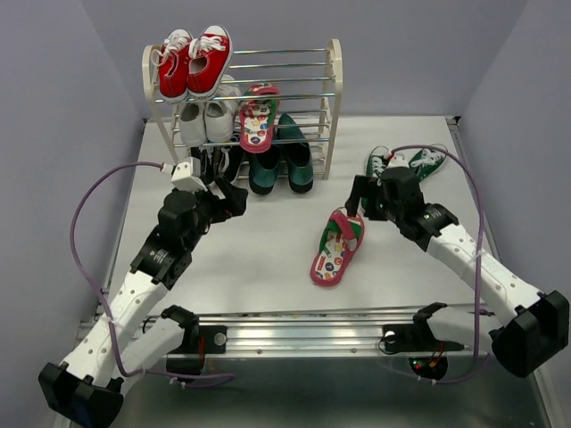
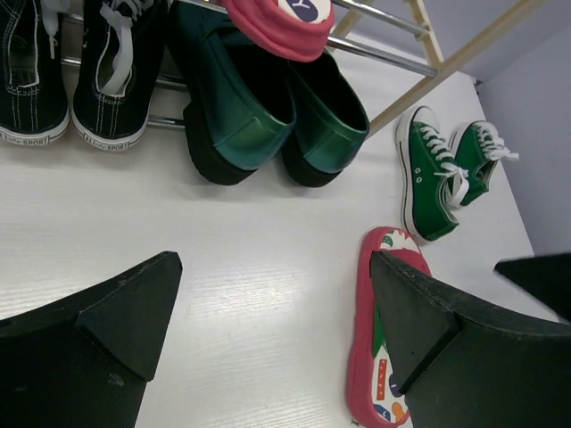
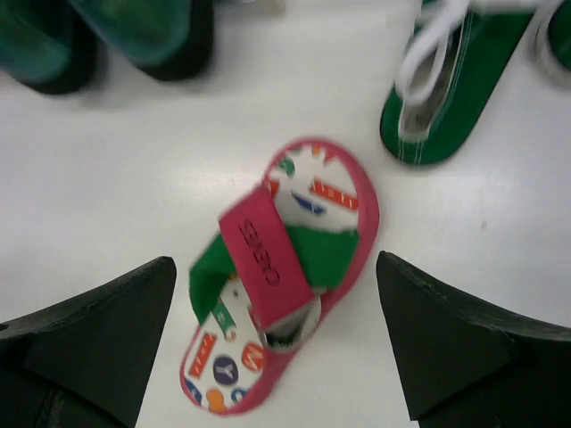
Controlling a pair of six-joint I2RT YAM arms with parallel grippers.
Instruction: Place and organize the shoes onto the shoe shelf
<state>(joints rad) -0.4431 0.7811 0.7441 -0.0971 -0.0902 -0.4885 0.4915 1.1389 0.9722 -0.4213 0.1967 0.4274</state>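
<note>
The left fingers [image 2: 116, 330] stand wide and empty at the foot of the shelf [image 1: 332, 98], facing the black sneakers [image 2: 71, 80] and slip-ons [image 2: 268, 98] at its bottom tier. One flip-flop [image 1: 258, 120] leans on the middle tier. The other flip-flop [image 3: 277, 276] lies on the worktop [image 1: 259, 259] below the right fingers [image 3: 446, 339], also wide and empty. The green sneakers [image 1: 378, 160] lie on the worktop right of the shelf.

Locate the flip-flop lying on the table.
In the top view, the flip-flop lies right of centre on the table, in front of the green sneakers and teal slip-ons.
</note>
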